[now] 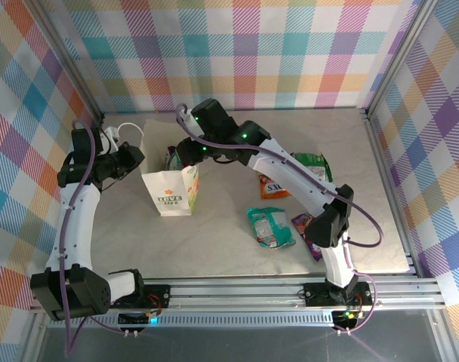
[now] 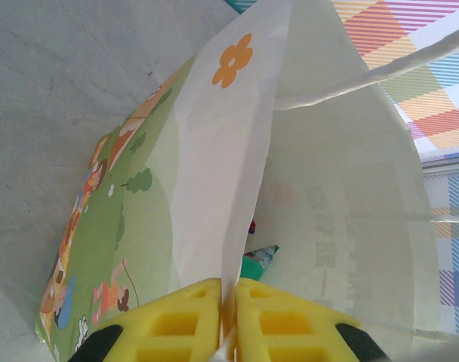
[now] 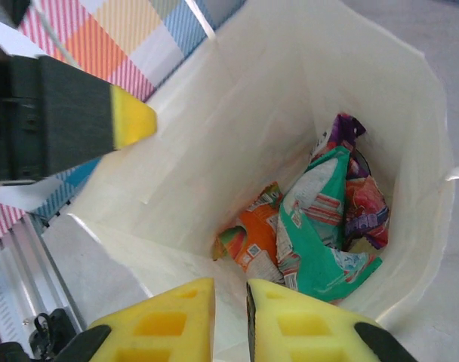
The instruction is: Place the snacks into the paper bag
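- The paper bag (image 1: 171, 194) stands upright on the grey surface (image 1: 214, 249), a bit toward 9 o'clock from the middle. Its mouth is open.
- Inside lie a green packet (image 3: 320, 234), an orange packet (image 3: 252, 237) and a purple packet (image 3: 365, 204).
- The left pincer (image 2: 229, 317) is clamped on the bag's wall, probably to keep the mouth wide and the bag steady.
- The right pincer (image 3: 229, 317) hangs over the mouth. Its tips are almost together, with nothing between them.
- More snacks wait at 3 to 4 o'clock from the bag: a teal packet (image 1: 271, 226), an orange one (image 1: 273, 187), a green one and a purple one.
- The bag's green letters may say "LOVE LIFE", but they are too small to be sure.
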{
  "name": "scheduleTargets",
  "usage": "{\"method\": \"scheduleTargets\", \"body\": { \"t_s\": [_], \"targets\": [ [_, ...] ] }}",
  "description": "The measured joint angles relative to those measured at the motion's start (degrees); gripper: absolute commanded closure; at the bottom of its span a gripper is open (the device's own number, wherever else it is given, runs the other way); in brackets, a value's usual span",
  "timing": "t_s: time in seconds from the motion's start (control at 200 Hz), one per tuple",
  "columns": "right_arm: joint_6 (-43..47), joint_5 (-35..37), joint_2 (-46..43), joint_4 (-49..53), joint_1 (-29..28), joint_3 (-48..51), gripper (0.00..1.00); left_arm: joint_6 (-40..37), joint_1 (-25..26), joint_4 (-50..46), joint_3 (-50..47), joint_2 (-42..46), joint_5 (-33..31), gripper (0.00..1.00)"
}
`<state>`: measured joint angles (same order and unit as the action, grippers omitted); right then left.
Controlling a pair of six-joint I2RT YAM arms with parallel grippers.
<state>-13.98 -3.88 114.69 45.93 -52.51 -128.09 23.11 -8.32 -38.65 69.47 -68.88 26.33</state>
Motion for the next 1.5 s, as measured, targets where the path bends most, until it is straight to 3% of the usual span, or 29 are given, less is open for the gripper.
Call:
{"method": "scheduleTargets", "body": {
  "t_s": [0.335,0.705,0.995,1.5],
  "targets": [
    [2.51,-0.17,-9.81,-4.28,0.0,10.97,0.72,-0.02,0.0,-0.2,-0.02,0.17,-0.04,0.87],
    [4.2,6.93,-22.56,-7.76,1.66,25.49,0.66,-0.24,0.0,-0.37,-0.02,0.37,-0.02,0.86],
    [-1.16,6.49,-30.32,-10.38,9.9,38.97,0.62,-0.9,0.0,-0.92,-0.35,0.85,-0.35,0.85],
    [-14.88,6.29,-44.44,-11.04,18.25,59.54,0.53,-1.99,0.0,-2.36,-0.35,1.14,-1.14,0.84]
  ]
}}
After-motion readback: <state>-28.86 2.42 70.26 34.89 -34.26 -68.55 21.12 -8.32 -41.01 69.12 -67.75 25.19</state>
